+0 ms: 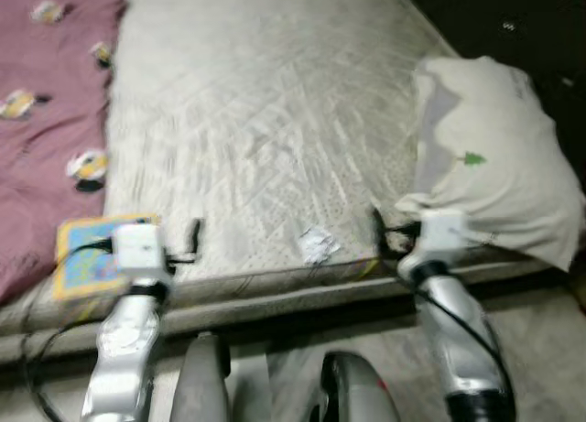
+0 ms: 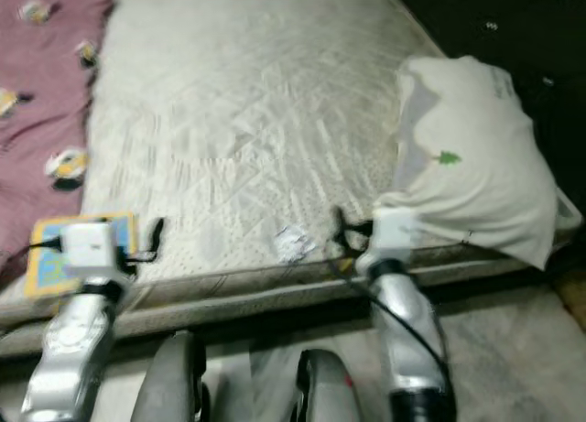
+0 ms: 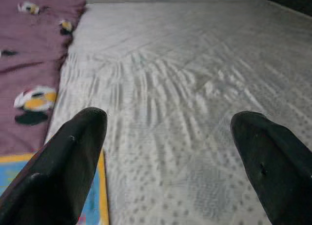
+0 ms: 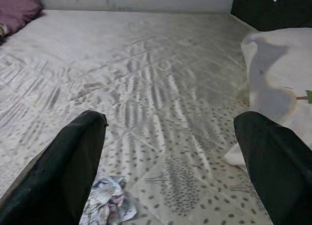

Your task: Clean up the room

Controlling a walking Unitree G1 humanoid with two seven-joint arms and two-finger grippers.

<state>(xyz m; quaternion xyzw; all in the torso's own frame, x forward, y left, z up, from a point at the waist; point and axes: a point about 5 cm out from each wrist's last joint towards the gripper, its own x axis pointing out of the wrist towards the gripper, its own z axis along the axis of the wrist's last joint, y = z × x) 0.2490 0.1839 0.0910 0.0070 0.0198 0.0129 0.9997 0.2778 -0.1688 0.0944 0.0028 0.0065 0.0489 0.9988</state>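
Risk: crumpled paper (image 4: 108,204) light, near bed (image 1: 275,120) front edge; clumsy nudge from finger could knock it to floor. Pillow (image 1: 494,156) overhangs bed edge, may slide off.
Right pincer (image 4: 170,161) wide open, empty, paper just beside one finger.
Left pincer (image 3: 168,156) wide open, empty, beside book (image 1: 87,257).

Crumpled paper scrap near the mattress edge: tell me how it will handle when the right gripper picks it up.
The crumpled paper looks thin and creased, so it is probably very light and will crush rather than resist. Lying loose on the quilted mattress, it may skid if nudged. The right gripper is open wide beside it; its broad fingers would likely need to close nearly fully.
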